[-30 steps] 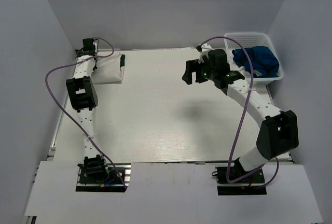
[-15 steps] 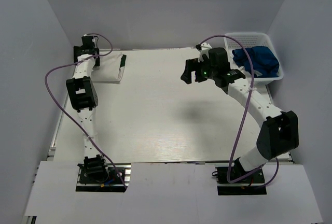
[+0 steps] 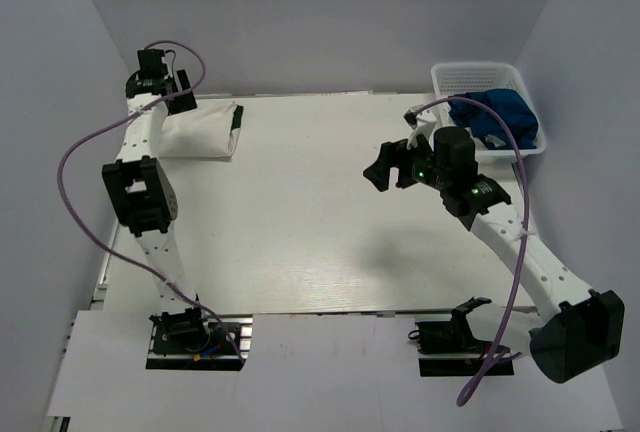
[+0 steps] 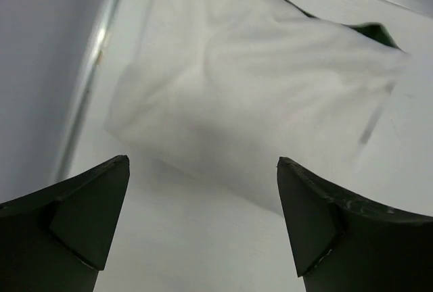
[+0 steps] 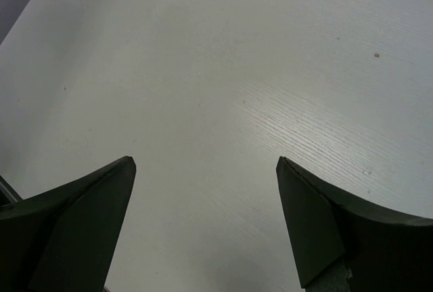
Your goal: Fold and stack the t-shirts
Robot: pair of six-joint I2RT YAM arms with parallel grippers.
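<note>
White tabletop (image 3: 300, 242), both arms empty-handed, one shirt folded.
Nearest, the right end effector (image 5: 206, 224) hangs spread wide over mid-tabletop, well apart from any shirt; farther back, the left end effector (image 4: 203, 228) hovers released well above the folded white t-shirt (image 3: 200, 132) at the far left corner; the royal blue t-shirt (image 3: 500, 117) lies bunched in the mesh basket (image 3: 470, 74), far right.

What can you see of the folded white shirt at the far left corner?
The folded white shirt is soft, slightly rumpled cloth, folded into a compact rectangle, with dark green showing at its right edge. It lies flat on the table in the far left corner. The left gripper hangs above it, jaws open, apparently not touching.
</note>
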